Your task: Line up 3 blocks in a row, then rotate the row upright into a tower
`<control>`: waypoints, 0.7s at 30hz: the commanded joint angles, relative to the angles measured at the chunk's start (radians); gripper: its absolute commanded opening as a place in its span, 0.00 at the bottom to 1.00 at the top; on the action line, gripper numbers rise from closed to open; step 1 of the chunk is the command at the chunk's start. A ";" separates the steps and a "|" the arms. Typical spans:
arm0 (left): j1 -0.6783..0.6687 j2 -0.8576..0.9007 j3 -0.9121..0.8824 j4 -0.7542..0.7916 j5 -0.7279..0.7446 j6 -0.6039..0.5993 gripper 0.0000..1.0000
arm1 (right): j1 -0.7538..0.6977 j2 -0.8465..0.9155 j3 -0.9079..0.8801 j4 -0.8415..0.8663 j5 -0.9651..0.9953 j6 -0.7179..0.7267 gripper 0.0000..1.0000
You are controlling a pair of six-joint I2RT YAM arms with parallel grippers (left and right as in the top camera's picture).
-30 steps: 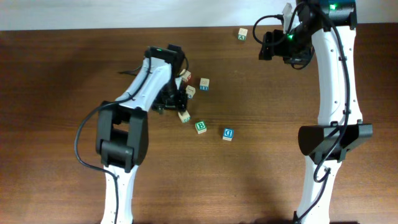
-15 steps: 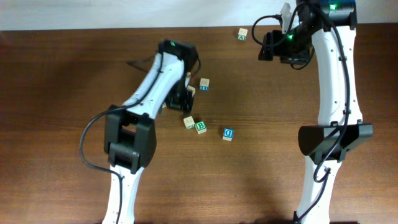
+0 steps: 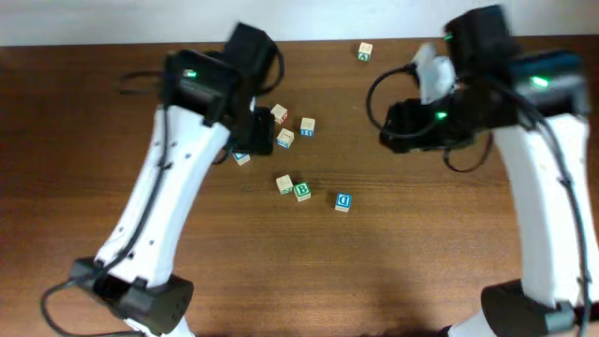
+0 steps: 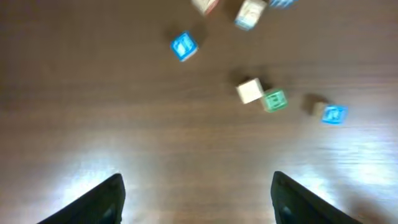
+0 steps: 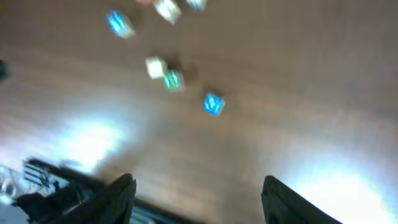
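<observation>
— A brown wooden table (image 3: 56, 187) is being shown from above. What is being hidden or lost?

— In the overhead view a blue-faced block (image 3: 241, 157) is being half covered by the left arm (image 3: 173, 168). Both grippers are being masked there by their own dark housings. In the left wrist view the farthest blocks are being cut off by the top edge. The right wrist view is being smeared by blur, so no letters are being made out in it.

— Where are the task's blocks being seen?

— The block with the blue D (image 3: 343, 201) and the block with the green B (image 3: 302, 192) are being seen near the middle of the table, apart from each other. The B one is lying just beside a plain pale block (image 3: 285, 184). The pale block with the green mark (image 3: 365, 51) is being shown only from above, alone near the far edge. It is being missed by both wrist views.

— And the grippers?

— The left gripper (image 4: 197, 180) is being held with its fingers wide apart above bare wood, with nothing between them. The right gripper (image 5: 199, 183) is likewise being held spread and empty. None of the three blocks is being touched.
</observation>
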 commanded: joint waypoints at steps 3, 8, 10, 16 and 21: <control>-0.003 0.008 -0.294 0.242 -0.028 -0.083 0.70 | 0.024 0.006 -0.417 0.190 0.011 0.069 0.66; 0.000 0.008 -0.490 0.453 -0.020 -0.128 0.69 | 0.105 0.012 -0.757 0.519 -0.044 0.187 0.61; 0.023 0.008 -0.491 0.476 -0.020 -0.135 0.70 | 0.137 0.040 -0.835 0.638 -0.001 0.280 0.60; 0.201 0.008 -0.491 0.492 -0.020 -0.135 0.87 | 0.210 0.174 -0.861 0.828 0.077 0.409 0.54; 0.212 0.008 -0.491 0.488 -0.020 -0.135 0.99 | 0.220 0.231 -0.861 0.833 0.106 0.438 0.42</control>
